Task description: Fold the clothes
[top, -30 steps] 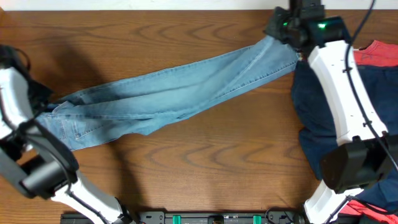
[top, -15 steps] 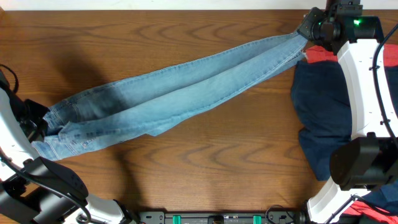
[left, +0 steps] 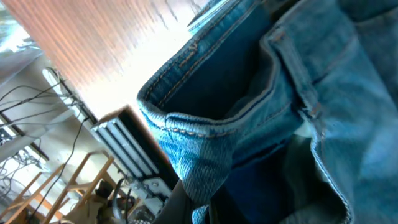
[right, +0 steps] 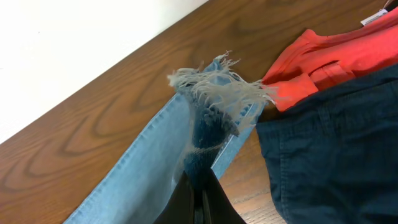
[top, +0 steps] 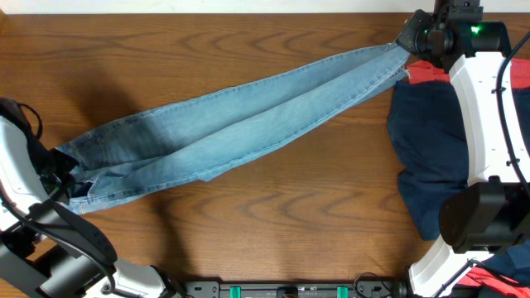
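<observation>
The wooden table (top: 248,223) bears stretched jeans (top: 232,124), a navy garment (top: 426,153) and a coral T-shirt (top: 517,76).

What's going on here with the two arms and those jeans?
Two robot arms have a pair of light-blue jeans stretched out between them across the wooden table. The left gripper is pinched on the waistband end at the table's left side. The right gripper is pinched on the frayed hem near the far right corner. The jeans run diagonally, legs together, not yet folded. A dark navy garment and a coral-red T-shirt lie heaped by the right arm.
</observation>
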